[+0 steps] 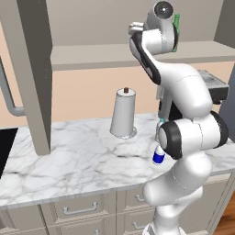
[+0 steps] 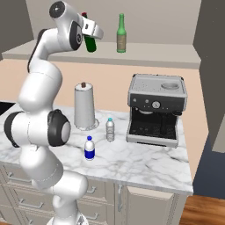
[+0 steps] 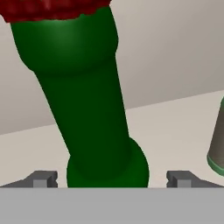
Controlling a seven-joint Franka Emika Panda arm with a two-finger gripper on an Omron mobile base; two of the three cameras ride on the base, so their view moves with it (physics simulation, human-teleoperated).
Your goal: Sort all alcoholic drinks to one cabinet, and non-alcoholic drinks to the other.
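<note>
Up at the shelf point(image 2: 145, 55), end effector point(image 3: 111, 178) spread around dark green bottle point(image 3: 87, 109).

In the hand view the dark green bottle point(image 3: 87, 109) is cut off by the top edge, its red-capped end only partly in frame, and its lower end sinks behind the bottom band. The olive-green bottle point(image 3: 217, 144) is clipped by the right edge. From the left base view the arm hides most of that bottle point(image 1: 176, 23) and the coffee machine point(image 1: 213, 87). The olive bottle's label point(image 2: 121, 41) is too small to read.
</note>
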